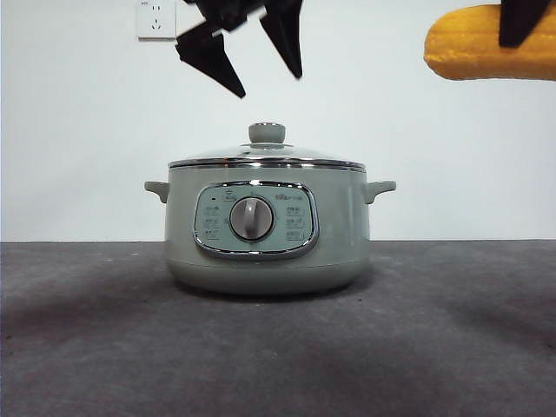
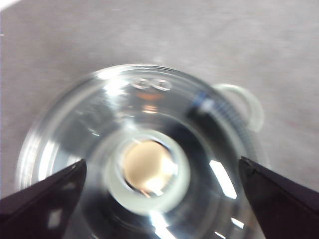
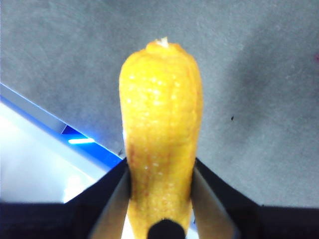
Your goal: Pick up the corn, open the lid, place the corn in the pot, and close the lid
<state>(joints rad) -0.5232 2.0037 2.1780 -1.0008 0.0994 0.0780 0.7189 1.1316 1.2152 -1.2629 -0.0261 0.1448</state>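
Up close, the grey textured table (image 1: 104,330) runs across the foreground, and sitting square on it is the squat sage-green round pot (image 1: 268,230), its chrome-framed control panel and grey dial (image 1: 252,218) facing us, a small handle sticking out each side. On top sits the shallow domed glass lid with its chrome rim (image 1: 267,162), closed on the pot, green knob (image 1: 267,133) upright at its centre. Right above that knob hangs the left gripper (image 1: 265,78), black jaws spread wide and holding nothing; the left wrist view looks straight down on the glass and the knob, blurred, with a jaw out to each side and clear of the lid. Up high at the right, well away from the pot, the right gripper (image 3: 160,189) has its jaws clamped on the yellow-orange bumpy ear of corn (image 1: 486,43), held in the air with the tapered tip pointing away from the wrist. Behind it all, a white wall with a white socket (image 1: 156,19)
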